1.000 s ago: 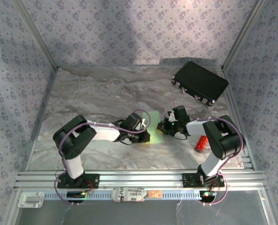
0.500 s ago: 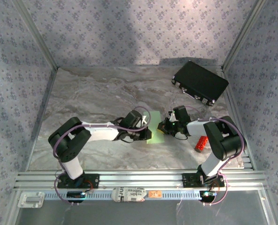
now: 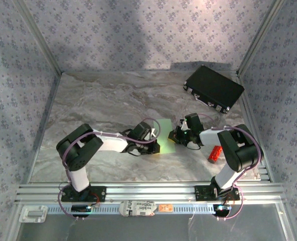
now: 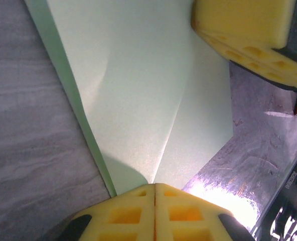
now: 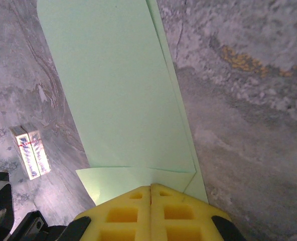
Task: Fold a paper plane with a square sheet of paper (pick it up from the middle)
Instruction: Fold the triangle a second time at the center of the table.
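The square sheet of paper (image 3: 164,135) lies on the marbled tabletop (image 3: 98,105), a little right of centre, directly between the two claws. It is pale green and partly folded. A doubled edge runs down one long side, crease lines cross its face, and two small flaps are turned in at one end.

The left claw (image 4: 154,190) meets the sheet from the left. Its yellow pads are pressed tight together, and a crease runs right up to the seam between them. Whether any paper is caught in that seam I cannot tell.

The right claw (image 5: 151,191) meets the opposite side, at the end with the flaps. Its pads are likewise pressed together, with their tips at the paper's edge.

A black case (image 3: 213,88) sits well apart in the far right corner. A small red cylinder (image 3: 214,153) lies beside the right arm, clear of the sheet.
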You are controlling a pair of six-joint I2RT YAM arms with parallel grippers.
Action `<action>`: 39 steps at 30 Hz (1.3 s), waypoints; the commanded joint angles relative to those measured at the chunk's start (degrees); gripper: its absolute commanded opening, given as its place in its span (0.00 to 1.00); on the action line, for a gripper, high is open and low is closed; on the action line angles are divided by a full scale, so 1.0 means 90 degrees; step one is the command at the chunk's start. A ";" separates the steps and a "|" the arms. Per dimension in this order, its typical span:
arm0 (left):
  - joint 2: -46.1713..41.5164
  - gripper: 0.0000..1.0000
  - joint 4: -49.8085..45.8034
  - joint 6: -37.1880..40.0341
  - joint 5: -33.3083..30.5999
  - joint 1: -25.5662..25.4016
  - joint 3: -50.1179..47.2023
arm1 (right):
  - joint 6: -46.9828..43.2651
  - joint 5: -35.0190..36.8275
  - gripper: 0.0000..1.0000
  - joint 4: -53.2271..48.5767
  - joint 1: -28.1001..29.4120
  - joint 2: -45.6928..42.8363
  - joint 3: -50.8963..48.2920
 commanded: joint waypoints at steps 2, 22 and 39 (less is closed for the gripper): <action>-0.0247 0.06 -0.0355 0.0011 0.0023 -0.0036 -0.0285 | -0.0029 0.0324 0.00 -0.0474 -0.0076 0.0048 -0.0140; 0.0465 0.05 -0.0397 0.0128 0.0098 0.0226 0.1461 | -0.0049 0.0147 0.00 -0.0372 -0.0071 0.0105 -0.0042; 0.1111 0.06 -0.0855 0.0323 -0.0117 -0.0014 0.1578 | -0.0048 0.0170 0.00 -0.0426 -0.0051 0.0071 -0.0040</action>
